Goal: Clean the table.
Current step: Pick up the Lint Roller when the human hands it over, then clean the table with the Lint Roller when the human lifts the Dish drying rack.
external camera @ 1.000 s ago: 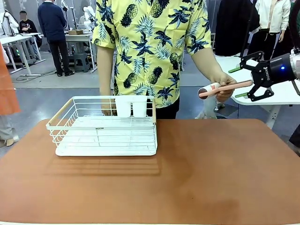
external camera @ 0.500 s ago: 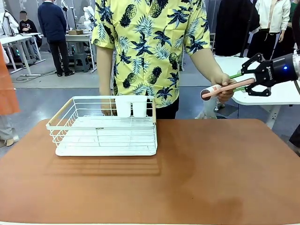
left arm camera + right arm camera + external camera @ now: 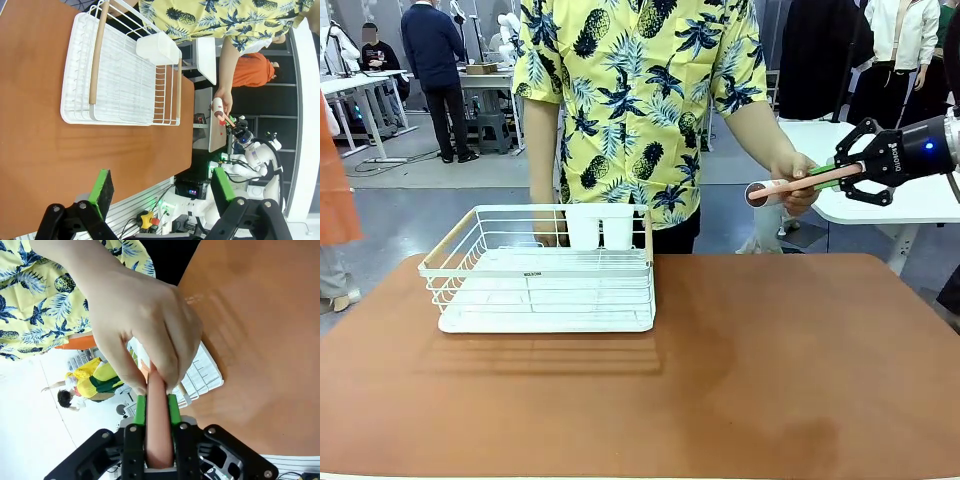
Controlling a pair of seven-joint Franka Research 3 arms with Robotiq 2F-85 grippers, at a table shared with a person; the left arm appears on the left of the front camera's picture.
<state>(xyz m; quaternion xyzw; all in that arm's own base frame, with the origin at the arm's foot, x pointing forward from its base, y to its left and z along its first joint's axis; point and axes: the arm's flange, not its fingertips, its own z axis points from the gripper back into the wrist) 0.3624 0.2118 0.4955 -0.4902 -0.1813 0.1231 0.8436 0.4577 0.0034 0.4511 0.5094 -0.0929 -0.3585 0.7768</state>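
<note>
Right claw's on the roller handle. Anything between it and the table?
Only the person's hand, gripping the roller just ahead of the right claw. The table's right half is bare; the rack sits on its left part, off that path.

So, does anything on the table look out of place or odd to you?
Nothing stands out: the white rack sits square on the table, nothing spilled. Faint darker patches near its middle may be shadows.
</note>
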